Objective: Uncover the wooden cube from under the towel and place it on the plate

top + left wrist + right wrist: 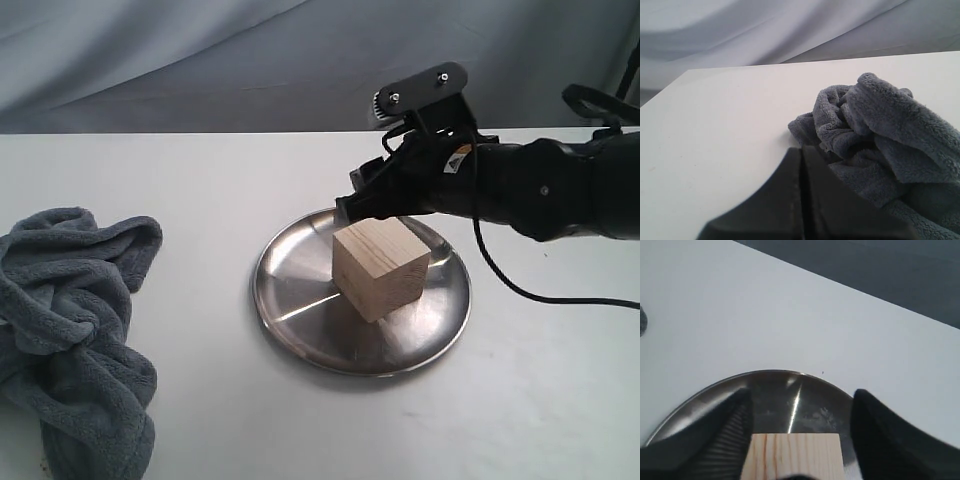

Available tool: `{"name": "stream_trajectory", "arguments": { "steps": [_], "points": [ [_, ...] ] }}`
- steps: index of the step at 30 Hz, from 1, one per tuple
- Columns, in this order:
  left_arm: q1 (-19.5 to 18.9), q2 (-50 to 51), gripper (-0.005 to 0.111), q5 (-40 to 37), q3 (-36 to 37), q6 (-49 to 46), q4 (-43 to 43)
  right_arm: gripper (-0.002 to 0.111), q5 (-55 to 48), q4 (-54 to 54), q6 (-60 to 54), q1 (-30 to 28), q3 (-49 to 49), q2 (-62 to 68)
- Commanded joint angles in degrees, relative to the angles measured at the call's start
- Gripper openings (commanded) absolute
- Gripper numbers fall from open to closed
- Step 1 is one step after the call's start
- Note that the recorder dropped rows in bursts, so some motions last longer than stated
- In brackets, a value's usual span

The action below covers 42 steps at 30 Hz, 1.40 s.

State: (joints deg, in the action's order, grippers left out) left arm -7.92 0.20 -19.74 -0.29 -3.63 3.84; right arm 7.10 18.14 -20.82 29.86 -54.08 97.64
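The wooden cube [380,268] stands uncovered on the steel plate [290,290], a little behind its middle. My right gripper [372,206] is at the cube's far upper side and is open. In the right wrist view the cube [792,455] lies between the two spread fingers [732,427], with a gap on one side, above the plate [775,395]. The grey towel [70,320] lies crumpled at the table's left edge. My left gripper [802,151] is shut, its tip well above the table, short of the towel [880,130], with nothing between the jaws. It does not show in the exterior view.
The white table [200,190] runs out to a grey cloth backdrop [250,60] behind. The right arm [540,190] and its black cable [520,290] reach in from the right side.
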Motion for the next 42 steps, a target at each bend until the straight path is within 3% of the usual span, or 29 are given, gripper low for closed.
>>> {"name": "stream_trajectory", "arguments": {
  "steps": [1,6,11,16,21,25,32,42],
  "points": [
    [-0.1,-0.2,0.0,0.4,0.3,0.1,-0.3,0.031,-9.2,2.8,0.7,-0.8,-4.4,-0.4],
    [-0.1,-0.2,0.0,0.4,0.3,0.1,-0.3,0.014,-23.4,2.9,2.0,-2.6,-14.1,-0.4],
    [-0.1,-0.2,0.0,0.4,0.3,0.1,-0.3,0.001,-40.5,-3.9,2.3,-4.6,-24.3,1.3],
    [-0.1,-0.2,0.0,0.4,0.3,0.1,-0.3,0.0,-60.8,-23.4,19.6,-7.2,-35.0,6.8],
    [-0.1,-0.2,0.0,0.4,0.3,0.1,-0.3,0.0,-70.4,-22.3,20.1,-14.2,-37.4,10.3],
    [-0.1,-0.2,0.0,0.4,0.3,0.1,-0.3,0.0,-76.5,-22.3,20.1,-23.9,-36.6,11.3],
    [-0.1,-0.2,0.0,0.4,0.3,0.1,-0.3,0.0,-70.3,-20.8,21.3,-35.2,-23.9,6.2],
    [-0.1,-0.2,0.0,0.4,0.3,0.1,-0.3,0.0,-64.3,-21.7,21.3,-37.4,-14.8,-2.7]
  ]
}}
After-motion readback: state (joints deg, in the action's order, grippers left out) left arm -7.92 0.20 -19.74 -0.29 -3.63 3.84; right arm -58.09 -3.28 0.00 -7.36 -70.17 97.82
